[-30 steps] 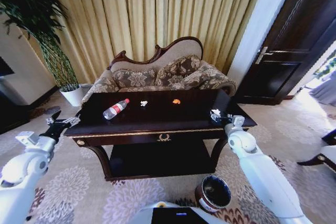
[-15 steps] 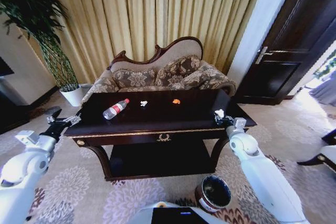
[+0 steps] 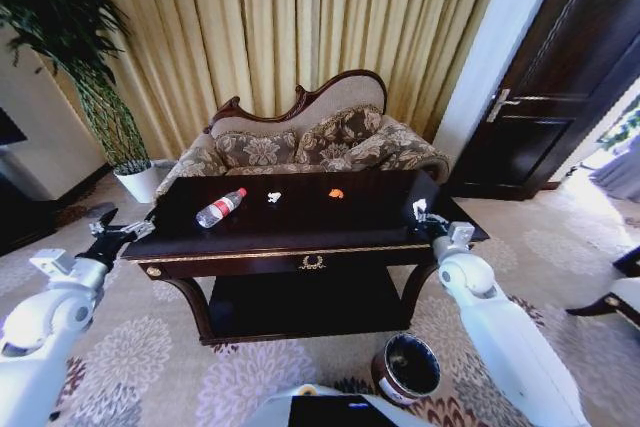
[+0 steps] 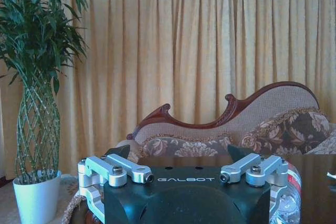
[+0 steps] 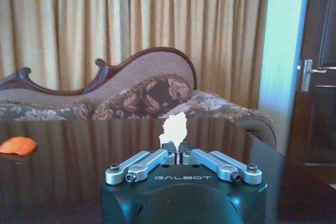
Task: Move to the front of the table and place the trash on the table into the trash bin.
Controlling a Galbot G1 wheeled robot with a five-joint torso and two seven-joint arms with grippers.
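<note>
The dark glossy table (image 3: 300, 232) carries a clear bottle (image 3: 220, 208) with a red cap, a small white scrap (image 3: 274, 196) and an orange piece (image 3: 337, 193). My right gripper (image 3: 419, 213) hovers over the table's right end, shut on a white crumpled scrap (image 5: 175, 127) that sticks up between its fingertips. The orange piece (image 5: 18, 145) lies farther along the tabletop from it. My left gripper (image 3: 118, 227) hangs open beside the table's left corner, and the bottle (image 4: 291, 192) lies just past one of its fingers. The trash bin (image 3: 407, 368) stands on the carpet below the right arm.
A patterned sofa (image 3: 310, 142) sits right behind the table, with curtains beyond. A potted plant (image 3: 135, 182) stands at the back left and a dark door (image 3: 540, 117) at the right. Open carpet lies in front of the table around the bin.
My right gripper has shifted a little to the right and up with the white scrap in it. The left arm has stayed put.
</note>
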